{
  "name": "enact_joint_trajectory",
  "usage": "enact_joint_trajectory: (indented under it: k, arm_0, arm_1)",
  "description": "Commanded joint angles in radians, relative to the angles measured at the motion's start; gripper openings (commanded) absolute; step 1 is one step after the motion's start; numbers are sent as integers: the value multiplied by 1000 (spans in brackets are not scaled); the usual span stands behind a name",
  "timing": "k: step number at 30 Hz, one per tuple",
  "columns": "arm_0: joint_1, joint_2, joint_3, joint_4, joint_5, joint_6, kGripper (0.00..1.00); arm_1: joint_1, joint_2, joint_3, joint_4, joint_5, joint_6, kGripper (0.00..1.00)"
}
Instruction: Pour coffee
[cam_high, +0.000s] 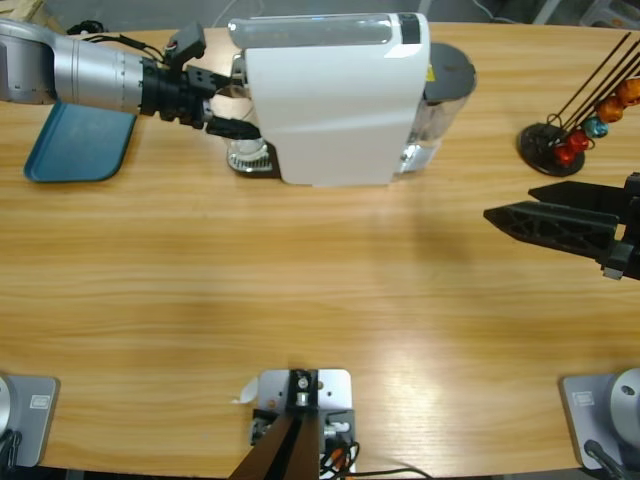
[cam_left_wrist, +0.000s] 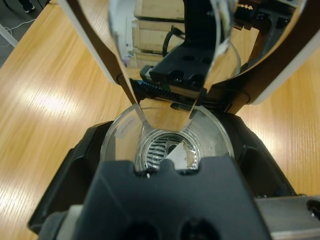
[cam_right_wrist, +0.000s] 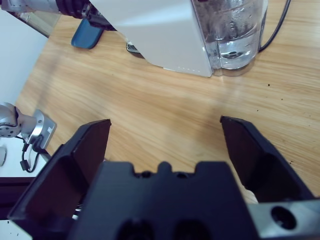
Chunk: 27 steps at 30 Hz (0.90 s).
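White coffee machine (cam_high: 335, 100), blue tray (cam_high: 75, 145), black pincer (cam_high: 545, 222), orange capsules (cam_high: 615, 100)

A blue tray (cam_high: 75, 145) lies to the left of the left gripper (cam_high: 232, 100), and a capsule rack (cam_high: 560, 140) stands near the right gripper (cam_high: 500, 215).

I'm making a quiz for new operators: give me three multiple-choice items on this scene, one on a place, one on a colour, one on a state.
1. Where is the glass tumbler?
A. on the tray
B. on the drip grate under the coffee machine's spout
C. by the capsule rack

2. What colour is the tray?
A. red
B. white
C. blue

3. How are the right gripper and its fingers?
A. open, holding nothing
B. shut on a capsule
C. shut on the tumbler

Answers: 1 B, the left wrist view shows it between the left gripper's fingers, on the grate beneath the white coffee machine. 2 C, it lies blue at the table's far left. 3 A, only bare table shows between the fingers.
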Motion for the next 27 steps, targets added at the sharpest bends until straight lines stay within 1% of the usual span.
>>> enact_joint_trajectory:
  k: [1, 10, 26, 27]
  arm_0:
    - [-16, 48, -14, 17, 15, 2, 0]
    - [-15, 32, 8, 39, 27, 3, 0]
    - [-14, 35, -3, 53, 43, -2, 8]
    - [-13, 35, -3, 53, 45, -4, 202]
  arm_1:
    - [-16, -18, 40, -4, 1, -12, 1000]
    - [-16, -30, 49, -4, 1, -12, 1000]
    - [-16, -39, 54, -3, -1, -12, 1000]
    - [-16, -41, 52, -3, -1, -12, 1000]
